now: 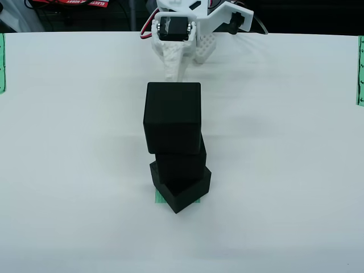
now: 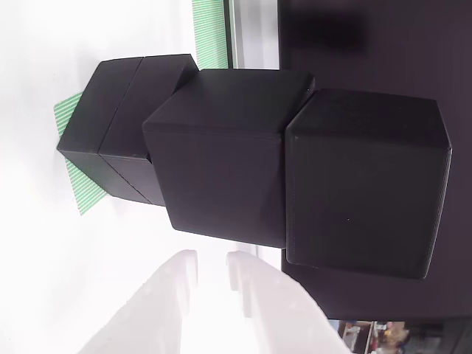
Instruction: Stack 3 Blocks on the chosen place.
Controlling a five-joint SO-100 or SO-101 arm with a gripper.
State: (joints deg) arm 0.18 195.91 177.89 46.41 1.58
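Step in hand, as judged: clearing away from a finished stack.

- Gripper [image 2: 212,270]: fingers parted by a narrow gap, pinching nothing. Stack straight ahead of the fingertips, close but apart from them.
- Bottom block [image 1: 182,194]: resting on the green striped patch [image 1: 158,198], turned corner-on, with stripes showing past its edge on the side away from the hand.
- Middle block [image 1: 181,162]: on the bottom one, twisted against it.
- Top block [image 1: 173,117]: on the middle one, nearest the hand in the view from above, overhanging toward the fingertips in the view that rides on the gripper.

Procedure:
1. Keep the fingers narrow; do not spread them near the top block.
2. Draw straight back along the finger line, with no sideways swing.
3. Lift only once well clear.

Risk: an uneven, twisted stack, likely to topple from a light nudge.
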